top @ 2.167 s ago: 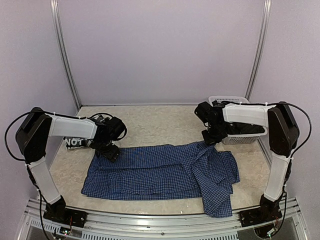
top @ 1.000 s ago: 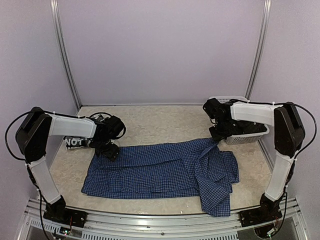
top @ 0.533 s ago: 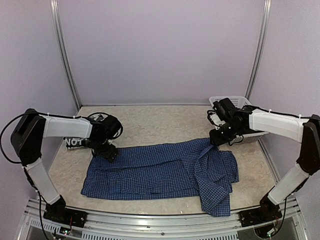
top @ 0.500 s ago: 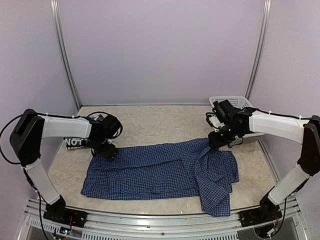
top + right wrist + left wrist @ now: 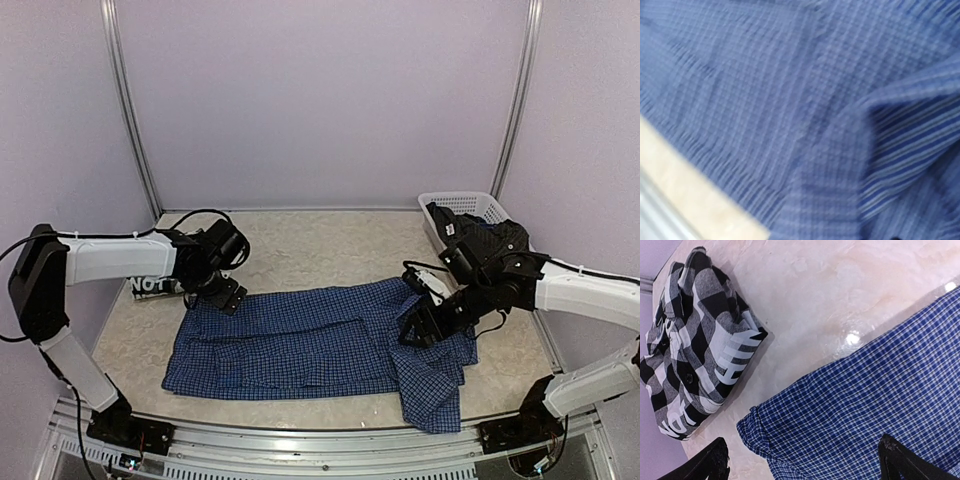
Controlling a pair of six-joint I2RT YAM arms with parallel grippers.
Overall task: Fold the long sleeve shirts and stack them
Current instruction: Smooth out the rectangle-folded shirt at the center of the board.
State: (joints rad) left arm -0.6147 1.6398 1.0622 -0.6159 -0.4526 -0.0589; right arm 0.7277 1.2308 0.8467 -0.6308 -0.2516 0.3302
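The blue cloth shirt with the fine dark check [image 5: 300, 345] is lying spread across the pale marbled bench [image 5: 320, 250]. Its body is running left to right and mostly flat, while its right end is bunching into a rumpled flap that is trailing toward the near edge. The other one, the black-and-white buffalo plaid shirt with white block letters [image 5: 695, 345], is sitting folded into a compact packet at the far left of the bench, near the blue shirt's far-left corner but apart from it. A white plastic basket [image 5: 470, 204] is standing at the far right.

The left tool [image 5: 226, 294] is hovering over that far-left corner with its fingers spread wide, gripping nothing. The right tool [image 5: 415, 330] is reaching low over the rumpled right end. Its own camera is showing mostly blurred blue cloth, but the tool is released and not pinching fabric.

To my eye the blue shirt's fold is the step in hand, and an early part of it — straightening and taking hold. The next move is calling for the left tool to pinch the corner hem and the right to catch the loose flap. Both then need to carry their cloth inward over the body evenly — the stacking onto the plaid packet is coming later.
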